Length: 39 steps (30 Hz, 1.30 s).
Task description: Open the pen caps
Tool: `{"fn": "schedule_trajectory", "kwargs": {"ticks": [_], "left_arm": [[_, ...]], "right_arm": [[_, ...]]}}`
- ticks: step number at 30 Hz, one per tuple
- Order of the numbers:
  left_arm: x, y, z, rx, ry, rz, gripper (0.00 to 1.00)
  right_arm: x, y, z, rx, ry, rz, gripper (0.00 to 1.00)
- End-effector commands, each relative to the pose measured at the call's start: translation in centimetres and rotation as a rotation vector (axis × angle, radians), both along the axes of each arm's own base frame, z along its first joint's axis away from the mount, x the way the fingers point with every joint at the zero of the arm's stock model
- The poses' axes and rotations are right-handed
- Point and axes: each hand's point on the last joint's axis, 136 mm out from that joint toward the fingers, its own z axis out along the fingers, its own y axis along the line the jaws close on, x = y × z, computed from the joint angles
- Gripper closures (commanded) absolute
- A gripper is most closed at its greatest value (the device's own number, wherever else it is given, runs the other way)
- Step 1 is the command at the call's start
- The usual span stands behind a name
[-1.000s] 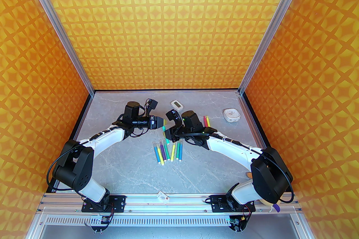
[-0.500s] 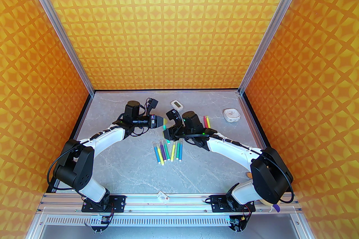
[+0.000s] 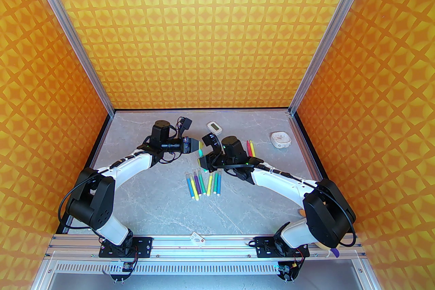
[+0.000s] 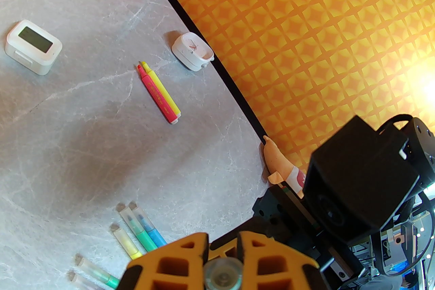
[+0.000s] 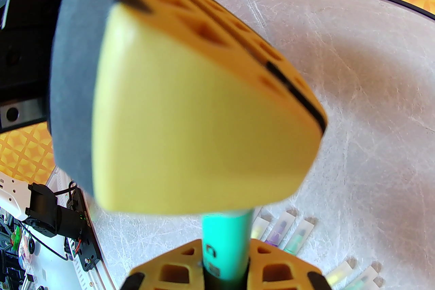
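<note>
Your left gripper (image 3: pixel 199 146) is pinching a pale, translucent pen cap (image 4: pixel 222 276). The cap is sitting end-on between the orange fingers (image 4: pixel 170 261) in the left wrist view. Your right gripper (image 3: pixel 203 159) is clamping the barrel of the teal pen (image 5: pixel 227 234), whose far end is running in under the left gripper's yellow finger. You cannot tell whether the cap is parting from the barrel, as that finger is hiding the joint.

Both grippers are meeting above the table (image 3: pixel 163 207), just on the near side of the white timer (image 3: pixel 214 127) and slightly to its left. The row of pens (image 3: pixel 203 184) is lying flat farther to the near side of the timer, with their pale caps (image 4: pixel 126 214) pointing toward it. A pink pen (image 4: pixel 156 95) and a yellow pen (image 4: pixel 162 88) are lying touching side by side to the right of the timer. A small white clock (image 3: pixel 280 139) is sitting farther right again.

The teal barrel is carrying a dark mark and a small printed patch, both too blurred to read. Faint print on the pink pen is also illegible, and you are seeing no readable digits on the timer's grey screen.
</note>
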Motion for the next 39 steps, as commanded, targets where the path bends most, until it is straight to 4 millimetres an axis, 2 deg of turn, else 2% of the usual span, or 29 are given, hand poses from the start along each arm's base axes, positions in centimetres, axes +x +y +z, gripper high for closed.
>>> {"fn": "schedule_trajectory", "kwargs": {"ticks": [1, 9, 19, 23, 30, 33, 39], "left_arm": [[3.3, 1.9, 2.6, -0.03, -0.051, 0.114, 1.0], [6.4, 4.6, 3.1, -0.04, -0.02, 0.246, 1.0], [7.5, 5.6, 3.4, -0.017, -0.004, 0.287, 1.0], [7.7, 6.9, 0.8, 0.154, 0.026, 0.337, 1.0], [7.7, 12.7, -6.0, 0.615, 0.094, 0.471, 1.0], [7.7, 14.7, -8.1, 0.768, 0.125, 0.492, 1.0], [8.4, 17.5, -11.1, 0.985, 0.179, 0.512, 1.0]], "right_arm": [[-2.3, -0.2, -1.1, -0.005, 0.044, 0.067, 1.0], [-4.5, -1.4, -2.6, -0.025, 0.077, 0.093, 1.0], [-4.4, -2.0, -3.5, -0.029, 0.069, 0.057, 1.0], [-2.0, -3.9, -4.2, -0.129, 0.035, -0.093, 1.0], [3.1, -9.3, -4.6, -0.291, 0.01, -0.384, 1.0], [5.1, -12.1, -5.3, -0.386, 0.031, -0.497, 1.0], [8.4, -15.8, -6.5, -0.504, 0.08, -0.607, 1.0]]}}
